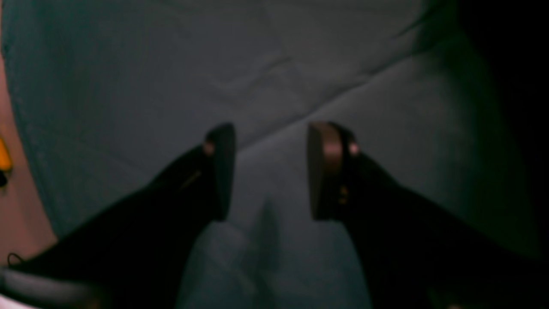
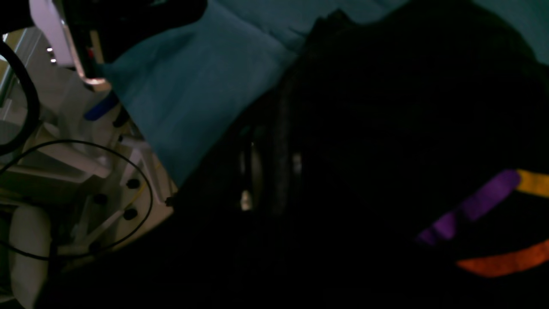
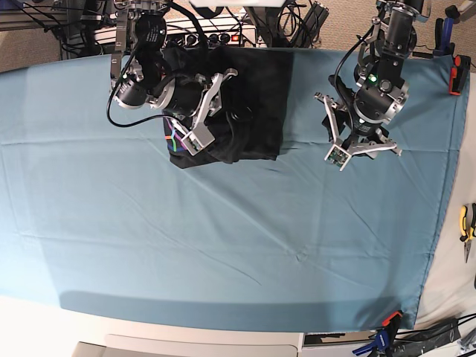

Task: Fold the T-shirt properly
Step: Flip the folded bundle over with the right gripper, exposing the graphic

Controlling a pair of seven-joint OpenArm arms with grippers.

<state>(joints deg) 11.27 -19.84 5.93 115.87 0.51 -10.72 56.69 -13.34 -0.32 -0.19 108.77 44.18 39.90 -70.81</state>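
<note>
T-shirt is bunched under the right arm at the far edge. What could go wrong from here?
1. The right gripper is shut on the T-shirt; its wrist view is nearly all dark fabric, so which layers it holds is unclear, and a pull could drag them unevenly.
2. The left gripper is open over bare table cloth, apart from the shirt, so only one side is controlled.
3. The shirt lies by the table's far edge and might slide off.

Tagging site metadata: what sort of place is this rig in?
Probably a robotics lab bench: a table under a blue table cloth, tangled black cables and electronics along its far edge, yellow-handled pliers and clamps at its side.
</note>
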